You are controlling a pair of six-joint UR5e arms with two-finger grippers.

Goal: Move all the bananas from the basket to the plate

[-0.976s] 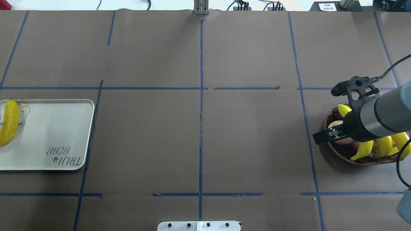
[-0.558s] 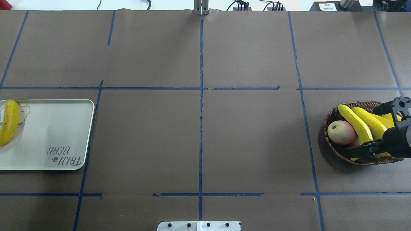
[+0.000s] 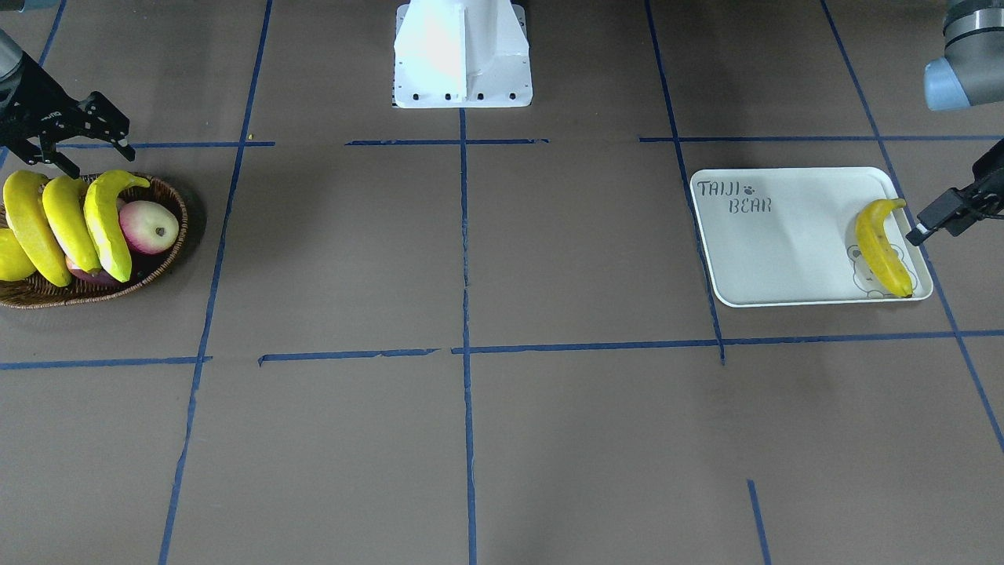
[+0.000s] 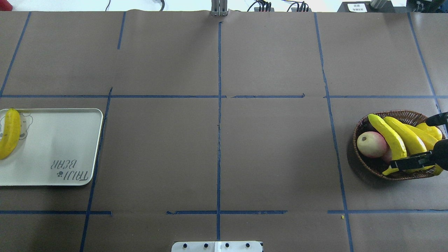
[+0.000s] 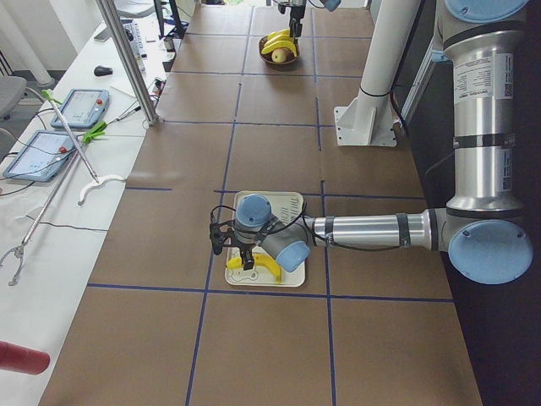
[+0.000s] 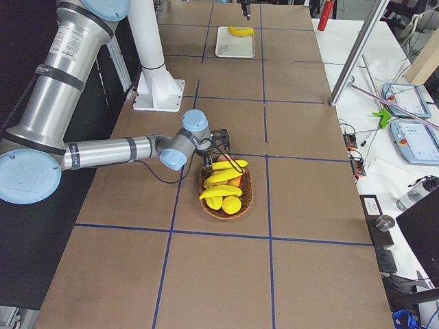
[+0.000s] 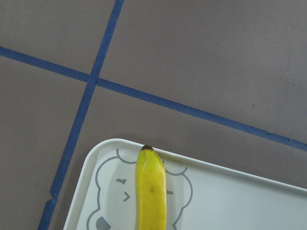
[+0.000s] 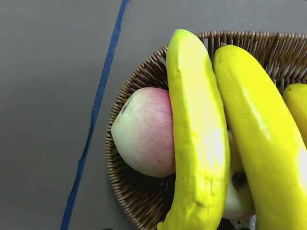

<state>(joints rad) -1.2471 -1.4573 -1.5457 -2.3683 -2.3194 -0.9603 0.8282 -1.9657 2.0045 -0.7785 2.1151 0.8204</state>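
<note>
pink-cream apple (image 4: 371, 144) | blue tape grid (image 4: 218, 140) on brown table (image 4: 276, 154) | two tablets (image 5: 80, 108) on side bench (image 5: 38, 245)

Lying side by side across the dark wicker basket (image 4: 402, 113), at right: three curved yellow bananas (image 4: 386, 134). Resting flat along the white plate (image 4: 59, 140)'s left edge, over its bear face: one more banana (image 4: 9, 133).

Right arm (image 6: 110, 152): forearm low and near level, reaching out from the base. Wrist (image 6: 194, 130) is bent so the tool points down.

Right gripper (image 4: 410, 143): fingers spread wide, nothing gripped. Lower finger (image 4: 406, 162) runs long across the overhead view; the other shows only at the frame edge.

Left arm (image 5: 372, 230): forearm likewise level and stretched far out, its wrist turned down.

Left gripper (image 5: 235, 245): only one finger (image 3: 937, 213) shows in the front view, so spread not readable.
</note>
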